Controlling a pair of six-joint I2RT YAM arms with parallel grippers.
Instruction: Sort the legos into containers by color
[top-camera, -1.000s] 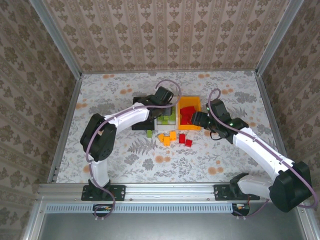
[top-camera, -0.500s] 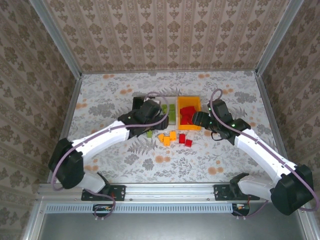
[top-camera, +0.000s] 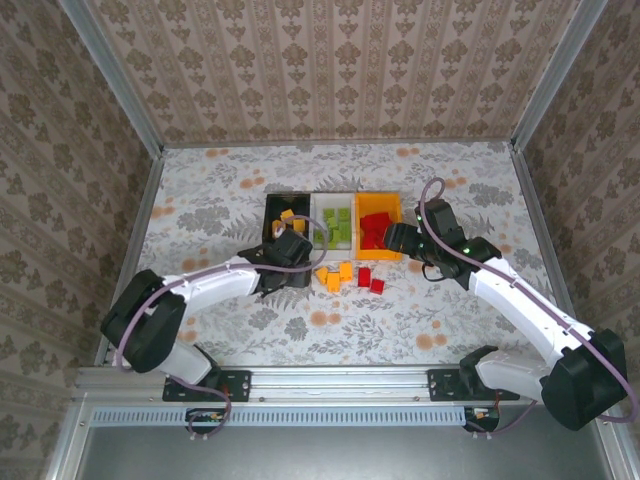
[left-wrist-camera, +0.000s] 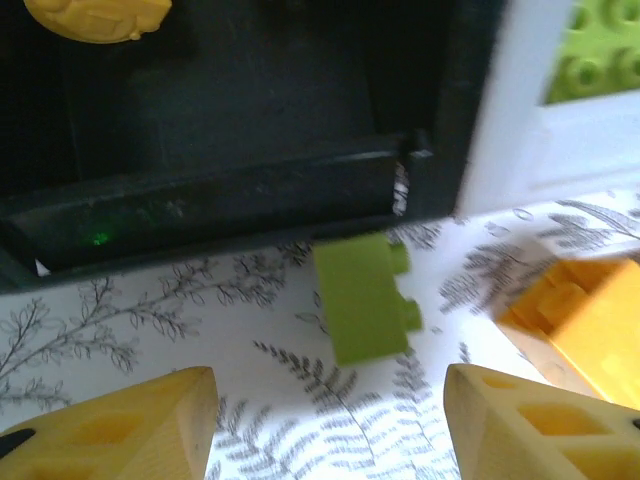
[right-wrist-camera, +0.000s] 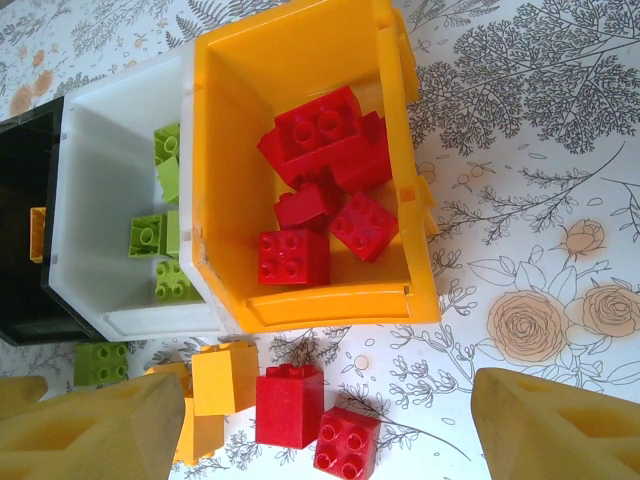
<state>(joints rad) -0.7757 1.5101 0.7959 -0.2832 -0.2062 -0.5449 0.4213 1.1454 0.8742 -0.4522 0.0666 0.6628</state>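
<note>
Three bins stand side by side: black (top-camera: 277, 212), white (top-camera: 322, 206) and orange (top-camera: 380, 206). The orange bin (right-wrist-camera: 300, 80) holds several red legos (right-wrist-camera: 322, 125). In the white bin (right-wrist-camera: 105, 170) lie several olive-green legos (right-wrist-camera: 150, 235). An orange-yellow lego (left-wrist-camera: 95, 15) sits in the black bin (left-wrist-camera: 230, 190). My left gripper (left-wrist-camera: 330, 430) is open, low over the table, with a loose green lego (left-wrist-camera: 365, 300) just ahead of its fingers. My right gripper (right-wrist-camera: 330, 420) is open above the right side of the orange bin.
The loose legos lie on the flowered tablecloth (top-camera: 400, 320) just in front of the bins, between my two grippers (top-camera: 292, 262) (top-camera: 390, 240). Metal frame rails (top-camera: 130, 250) border the table on both sides.
My left arm has swung back from over the white bin and come down to the table in front of the black bin. The right arm has barely moved.
</note>
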